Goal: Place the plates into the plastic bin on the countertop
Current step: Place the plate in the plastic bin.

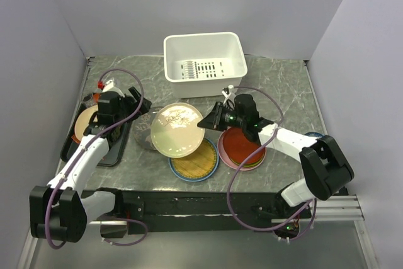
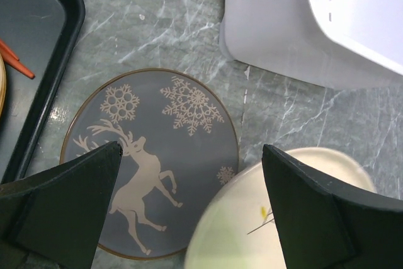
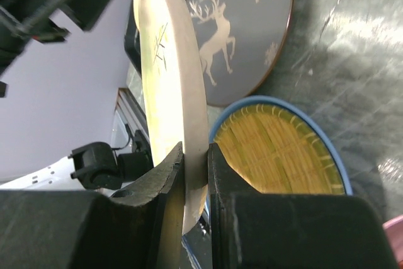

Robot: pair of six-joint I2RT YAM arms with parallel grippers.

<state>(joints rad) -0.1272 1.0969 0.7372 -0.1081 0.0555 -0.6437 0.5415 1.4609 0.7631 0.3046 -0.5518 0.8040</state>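
My right gripper (image 1: 210,121) is shut on the right rim of the cream leaf-sprig plate (image 1: 177,129) and holds it tilted above the countertop (image 1: 283,92). The right wrist view shows the jaws (image 3: 195,155) clamped on that plate's edge (image 3: 170,74). Below it lie the grey reindeer plate (image 2: 151,168) and a yellow woven disc (image 1: 194,162) on a blue plate (image 3: 327,149). A red plate (image 1: 241,146) tops a pink and lime-green stack. My left gripper (image 2: 192,149) is open and empty above the grey plate. The white plastic bin (image 1: 204,64) stands at the back.
A flat black tray (image 1: 116,149) lies at the left with a peach plate (image 1: 85,121) on it. A small blue bowl (image 1: 313,135) shows behind my right arm. Grey walls close in the left, back and right sides.
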